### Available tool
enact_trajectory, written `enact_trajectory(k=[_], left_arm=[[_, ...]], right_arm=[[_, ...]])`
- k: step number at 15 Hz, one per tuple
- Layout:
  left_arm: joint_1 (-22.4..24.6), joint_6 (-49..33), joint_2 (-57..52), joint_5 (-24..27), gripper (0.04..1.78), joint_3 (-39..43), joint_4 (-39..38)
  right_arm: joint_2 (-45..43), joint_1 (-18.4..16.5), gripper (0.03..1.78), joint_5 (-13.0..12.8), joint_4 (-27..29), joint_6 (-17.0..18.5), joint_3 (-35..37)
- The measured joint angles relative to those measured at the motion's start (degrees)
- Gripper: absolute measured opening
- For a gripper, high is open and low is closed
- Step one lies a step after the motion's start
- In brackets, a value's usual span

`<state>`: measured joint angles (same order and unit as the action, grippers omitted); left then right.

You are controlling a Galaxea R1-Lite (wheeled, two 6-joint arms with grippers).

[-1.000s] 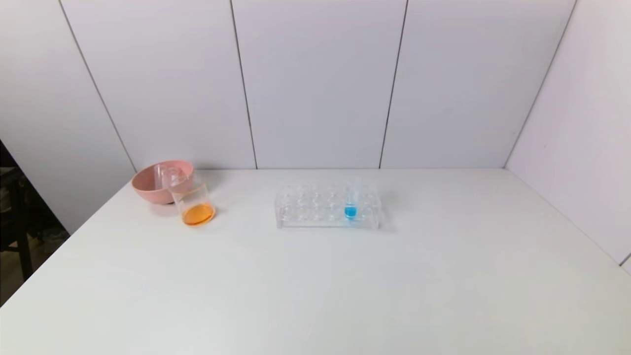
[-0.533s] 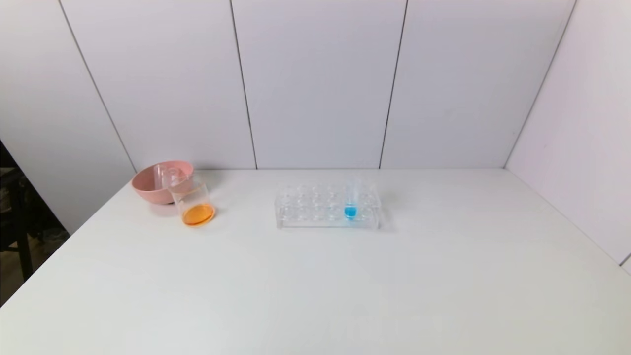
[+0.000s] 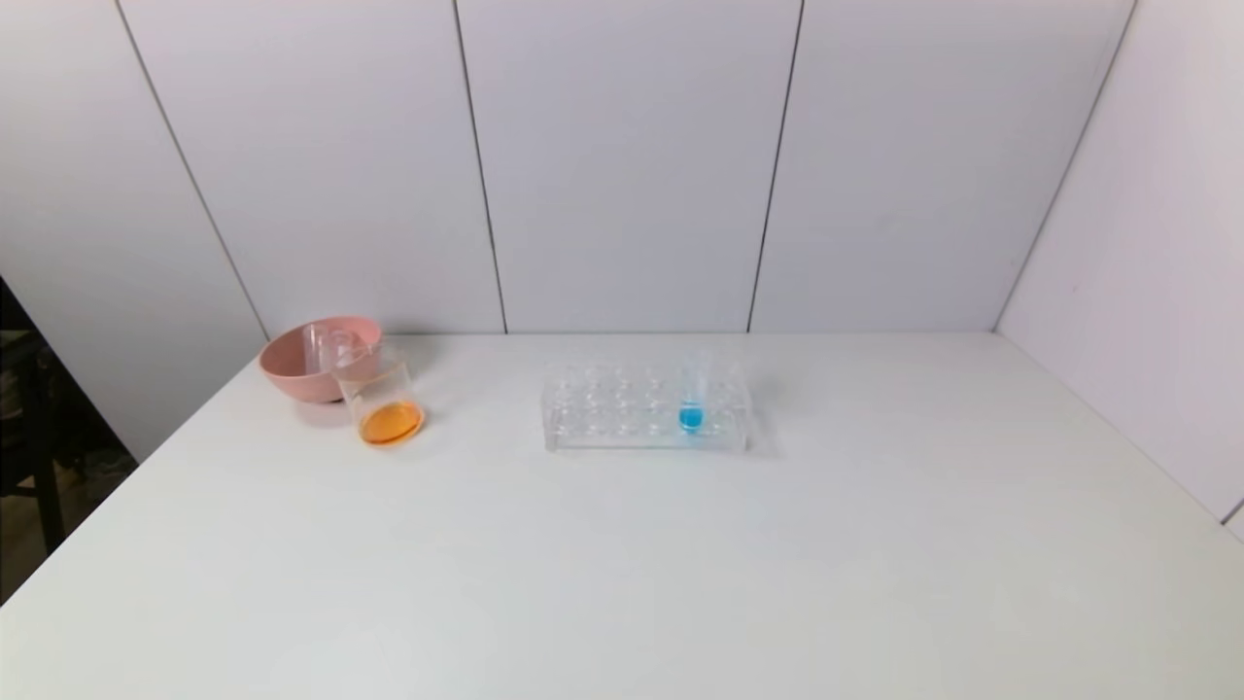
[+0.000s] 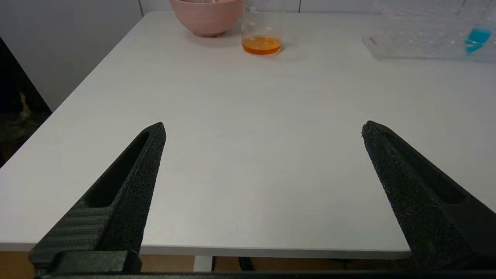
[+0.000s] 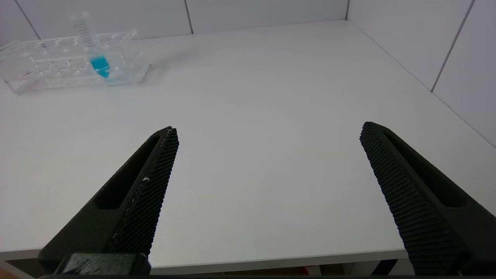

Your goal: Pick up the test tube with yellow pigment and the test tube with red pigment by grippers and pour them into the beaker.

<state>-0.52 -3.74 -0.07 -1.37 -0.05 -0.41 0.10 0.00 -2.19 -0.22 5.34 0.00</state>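
The beaker [image 3: 381, 397] stands at the far left of the table in front of the pink bowl, with orange liquid at its bottom; it also shows in the left wrist view [image 4: 260, 33]. No tube with a yellow tip or a red tip is in view. My left gripper [image 4: 263, 130] is open and empty over the table's front edge, far from the beaker. My right gripper [image 5: 269, 130] is open and empty over the front edge on the right side. Neither gripper shows in the head view.
A pink bowl [image 3: 292, 367] sits behind the beaker with clear tube shapes in it. A clear tube rack [image 3: 603, 413] stands mid-table and holds one blue-tipped tube [image 3: 692, 394], also in the right wrist view [image 5: 95, 50]. White walls close the back and right.
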Motion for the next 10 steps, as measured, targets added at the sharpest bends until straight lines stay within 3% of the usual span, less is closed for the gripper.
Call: enact_trajectory(k=[10], left_arm=[[0.01,-1.49,0.02,-0.37,1.76,0.05,-0.05]], right_arm=[[0.00,0.00,1.71,0.00,-0.09,0.24,0.00]])
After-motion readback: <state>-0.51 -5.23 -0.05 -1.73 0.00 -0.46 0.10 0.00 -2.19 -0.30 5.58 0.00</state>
